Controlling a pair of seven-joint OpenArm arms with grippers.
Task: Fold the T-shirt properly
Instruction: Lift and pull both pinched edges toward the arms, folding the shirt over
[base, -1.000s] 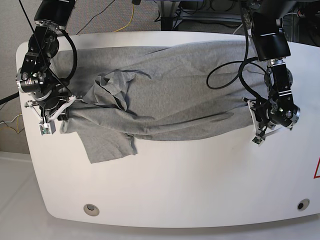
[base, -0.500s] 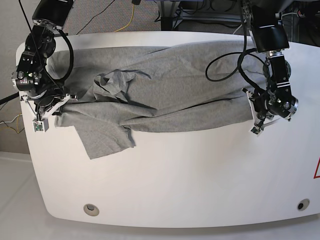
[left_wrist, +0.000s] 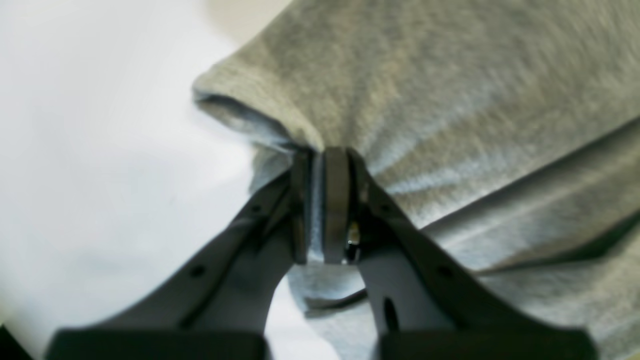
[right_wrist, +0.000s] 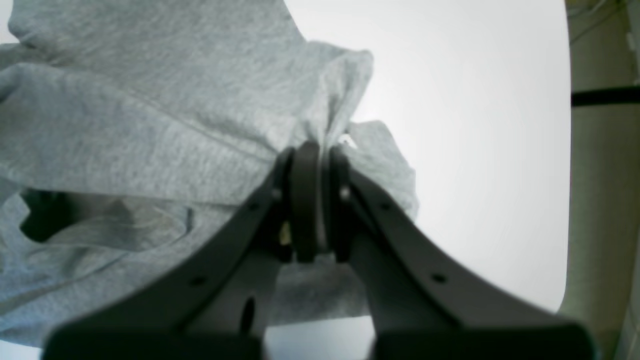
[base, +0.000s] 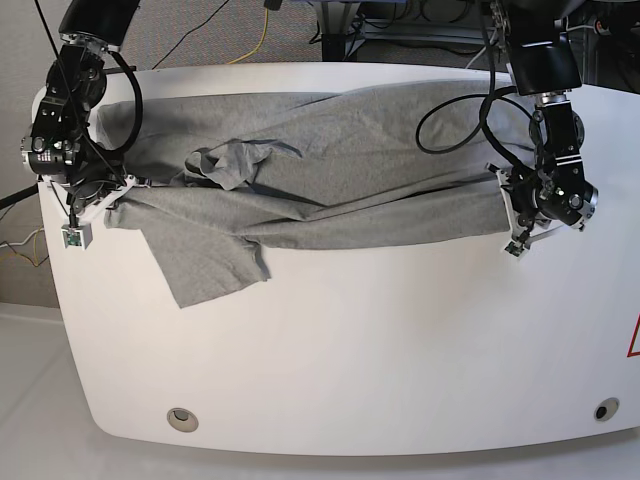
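The grey T-shirt (base: 330, 170) lies wrinkled across the far half of the white table (base: 350, 340), with one sleeve (base: 205, 265) hanging toward the front at the left. My left gripper (base: 510, 218), on the right of the base view, is shut on the shirt's right edge; in its wrist view the left gripper (left_wrist: 322, 155) pinches a fold of T-shirt (left_wrist: 450, 100). My right gripper (base: 103, 203), on the left, is shut on the shirt's left edge; in its wrist view the right gripper (right_wrist: 316, 150) has T-shirt (right_wrist: 150, 115) bunched between its jaws. The cloth between the two grippers sags in loose folds.
The table has a round hole at the front left (base: 181, 417) and another at the front right (base: 606, 410). A red warning mark (base: 634, 340) sits at the right edge. Black cables (base: 455, 130) loop from the arms over the shirt. Beyond the far edge, a yellow cable (base: 262, 35) lies on the floor.
Both grippers have moved toward the table's far side and slightly outward with the shirt's edge held. The front edge has straightened and drawn back from the front.
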